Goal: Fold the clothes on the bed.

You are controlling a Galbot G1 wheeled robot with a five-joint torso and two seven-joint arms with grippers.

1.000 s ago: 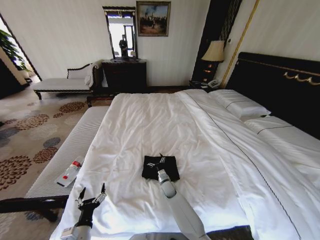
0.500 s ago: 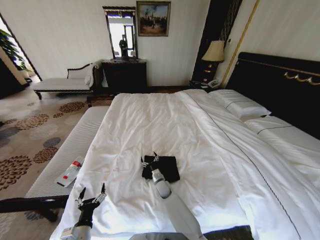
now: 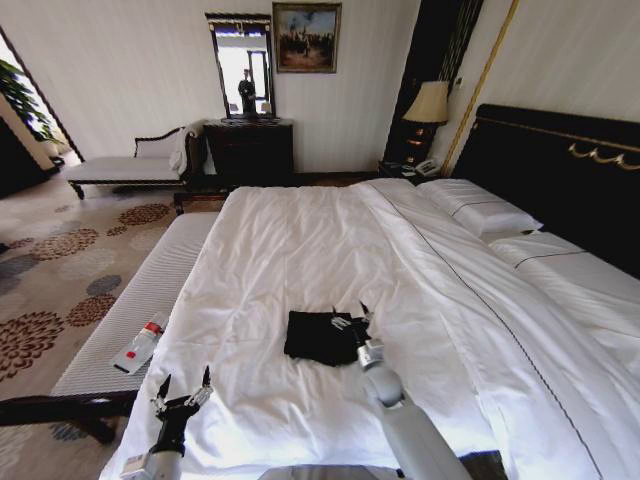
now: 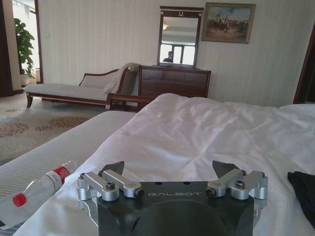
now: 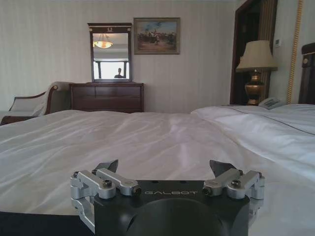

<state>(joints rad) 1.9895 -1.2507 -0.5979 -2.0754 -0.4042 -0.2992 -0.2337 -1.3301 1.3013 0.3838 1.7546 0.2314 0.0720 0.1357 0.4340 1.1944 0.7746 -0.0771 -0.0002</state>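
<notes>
Seemingly near done: shirt [image 3: 318, 337] lay as a compact dark rectangle mid-bed [image 3: 300, 240]. Right end effector [image 3: 352, 318] hovered at its right edge, fingers spread, holding nothing. Left end effector [image 3: 181, 392] idled open at bed's near-left corner.

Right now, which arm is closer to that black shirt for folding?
The right. Its gripper hovers open at the T-shirt's edge, while the left gripper waits open near the bed's corner.

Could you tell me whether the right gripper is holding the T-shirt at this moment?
No, the right gripper is open over the edge of the T-shirt, with nothing between its fingers.
</notes>
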